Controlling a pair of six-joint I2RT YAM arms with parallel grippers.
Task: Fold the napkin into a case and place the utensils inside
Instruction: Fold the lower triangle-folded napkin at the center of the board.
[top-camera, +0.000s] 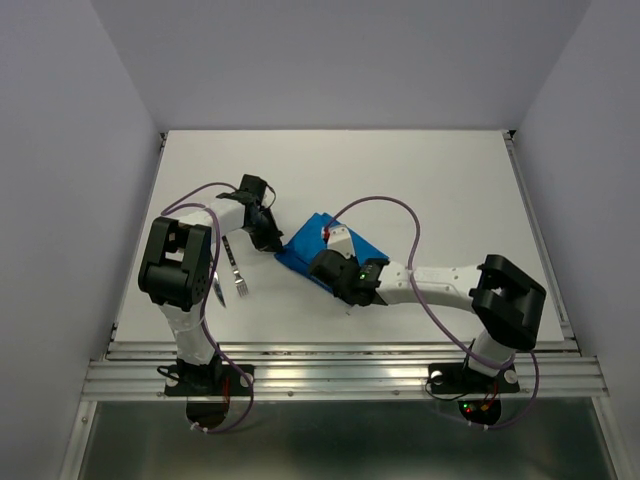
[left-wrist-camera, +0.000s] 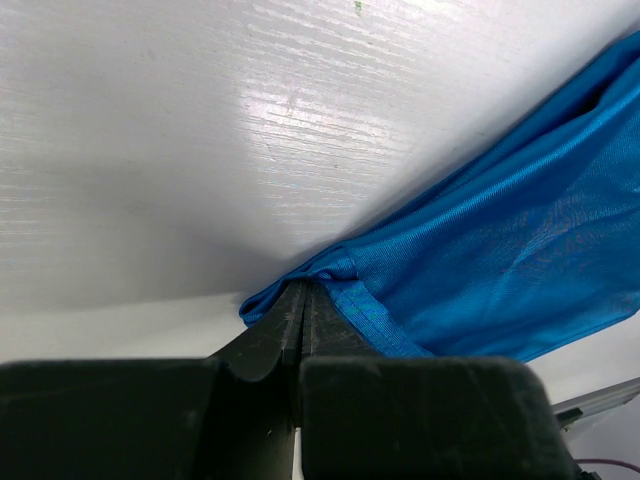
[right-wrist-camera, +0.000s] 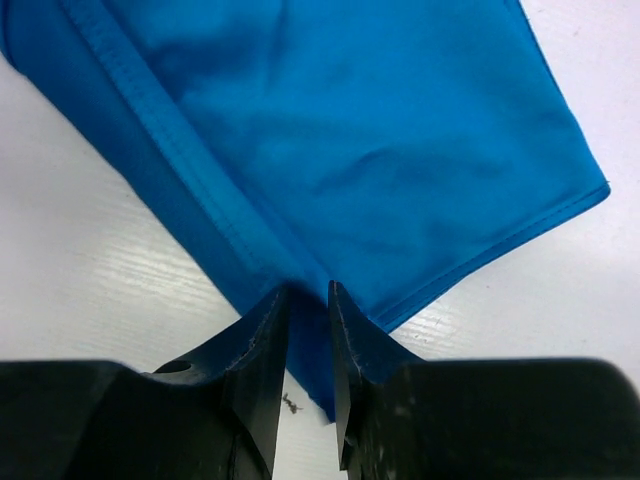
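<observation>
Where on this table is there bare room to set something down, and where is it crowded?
Free: the far strip of table beyond the napkin, the right side past the right arm, and the near strip between the fork and the right gripper. Crowded: left of centre, where the left gripper pinches the napkin's corner close beside the fork.
</observation>
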